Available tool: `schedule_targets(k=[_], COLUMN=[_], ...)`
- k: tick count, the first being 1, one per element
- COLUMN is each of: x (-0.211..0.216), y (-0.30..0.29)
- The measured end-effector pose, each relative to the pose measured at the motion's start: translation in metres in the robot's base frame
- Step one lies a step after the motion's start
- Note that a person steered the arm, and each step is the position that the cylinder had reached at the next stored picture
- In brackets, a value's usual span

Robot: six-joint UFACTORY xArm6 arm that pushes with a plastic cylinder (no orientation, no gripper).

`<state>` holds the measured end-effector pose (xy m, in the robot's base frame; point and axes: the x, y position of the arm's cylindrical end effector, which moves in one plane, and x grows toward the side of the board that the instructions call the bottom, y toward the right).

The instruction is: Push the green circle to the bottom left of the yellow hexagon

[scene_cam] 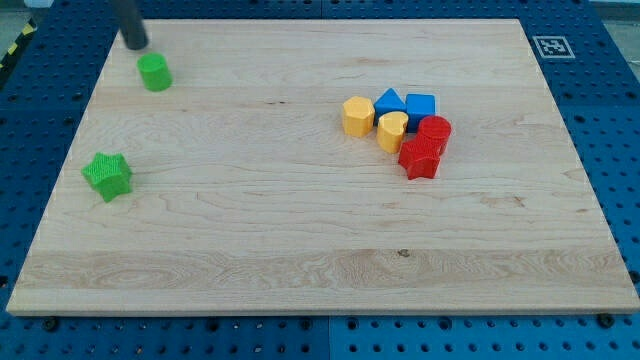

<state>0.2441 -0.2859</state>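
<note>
1. My tip (137,45) rests on the wooden worktop (300,240) at the view's top left, just beside the green circle (155,72), at its 11 o'clock.
2. I carry no fingers, only a rod, so nothing is held.
3. The yellow hexagon (357,115) sits well apart at the circle's 3 o'clock, clustered with a yellow heart (392,130), blue triangle (390,101), blue cube (421,106), red cylinder (435,130) and red star (420,158).
4. A green star (107,175) lies at the circle's 7 o'clock.
</note>
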Motion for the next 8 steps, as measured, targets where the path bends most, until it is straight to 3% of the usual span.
schedule_targets(k=[2, 8], x=[0.043, 0.053], y=[-0.006, 0.054])
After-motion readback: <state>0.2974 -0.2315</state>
